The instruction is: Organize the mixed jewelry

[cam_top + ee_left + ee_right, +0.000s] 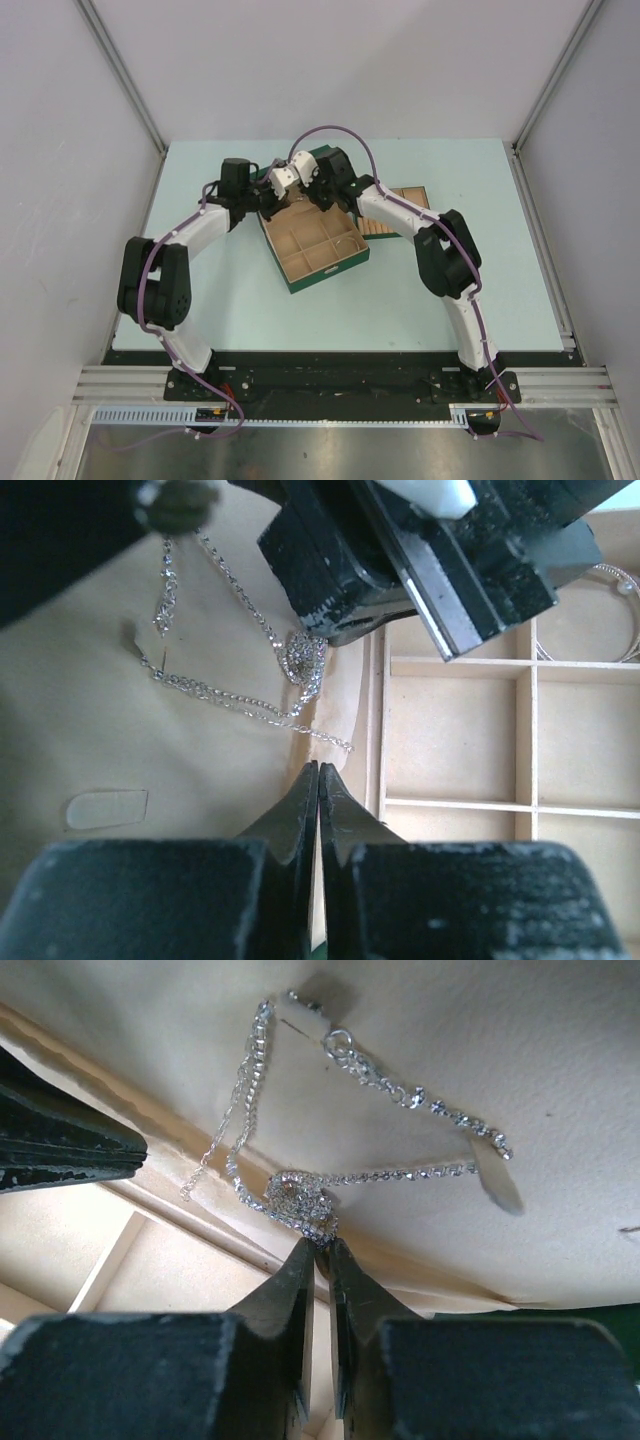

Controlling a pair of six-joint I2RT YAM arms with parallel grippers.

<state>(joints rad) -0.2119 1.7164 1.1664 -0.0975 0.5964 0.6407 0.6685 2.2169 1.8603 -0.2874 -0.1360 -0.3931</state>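
From the top external view, both arms reach inward and meet over the far end of the green box (325, 277), which sits at an angle mid-table (250, 300). The left gripper (272, 196) comes in from the left and the right gripper (305, 190) from the right. I cannot read their fingertips from up here. A small tan divided tray (408, 193) lies right of the box, partly under the right arm. The necklace is too small to pick out in this view.

On the left wrist camera, the left gripper (318, 780) has its fingers pressed together with nothing between them. Their tips are over the edge of a plain tan panel, beside the box's compartment dividers (455, 665). The necklace (220, 695) is spread across that panel in the upper left of the frame. Its pendant cluster (303, 660) sits right under the tip of the right gripper (318, 630). A thin silver bangle (610, 572) lies in a compartment at the upper right edge. A clear tab (105, 808) sits on the panel at lower left.

On the right wrist camera, the right gripper (322, 1250) is closed to a slim slit, and its tips pinch the lower edge of the pendant cluster (298, 1198). The chain runs up and to the right across the tan panel, and the clasp (340, 1045) is near the top. A dark finger of the left gripper (60, 1150) pokes in at the left edge.
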